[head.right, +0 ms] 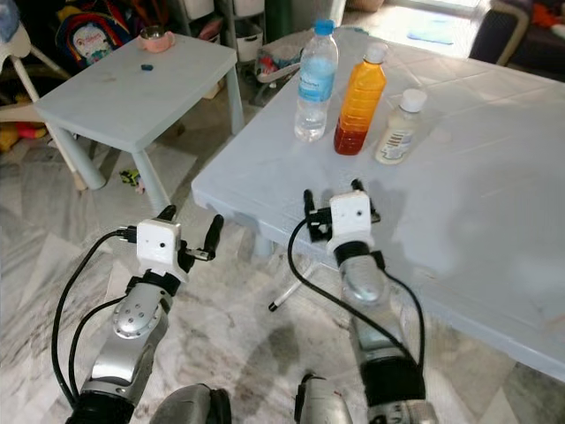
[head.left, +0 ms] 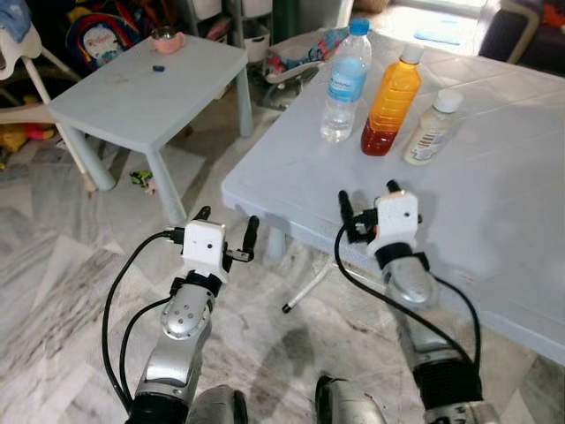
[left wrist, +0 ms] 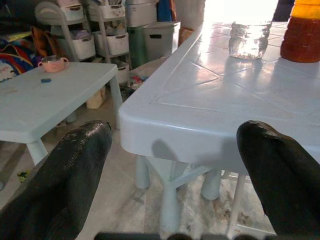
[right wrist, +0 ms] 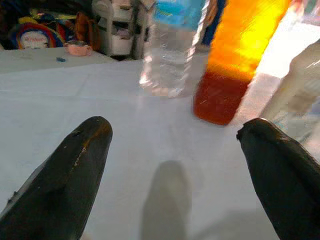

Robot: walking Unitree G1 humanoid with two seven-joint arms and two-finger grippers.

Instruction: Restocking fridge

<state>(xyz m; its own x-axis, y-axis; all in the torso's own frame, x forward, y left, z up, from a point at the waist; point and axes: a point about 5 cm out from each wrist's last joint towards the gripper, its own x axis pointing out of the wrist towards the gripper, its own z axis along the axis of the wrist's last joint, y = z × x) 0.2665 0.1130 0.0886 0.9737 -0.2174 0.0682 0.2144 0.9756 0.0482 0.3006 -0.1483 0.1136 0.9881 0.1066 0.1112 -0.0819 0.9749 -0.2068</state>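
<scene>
Two white desks are seen; three bottles are stood on the nearer desk. Left tool and right tool are both spread, empty.

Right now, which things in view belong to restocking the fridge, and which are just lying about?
For the job:
water bottle
orange drink bottle
small white bottle

Lying about:
pink cup
small blue object on the side table
storage bins
</scene>
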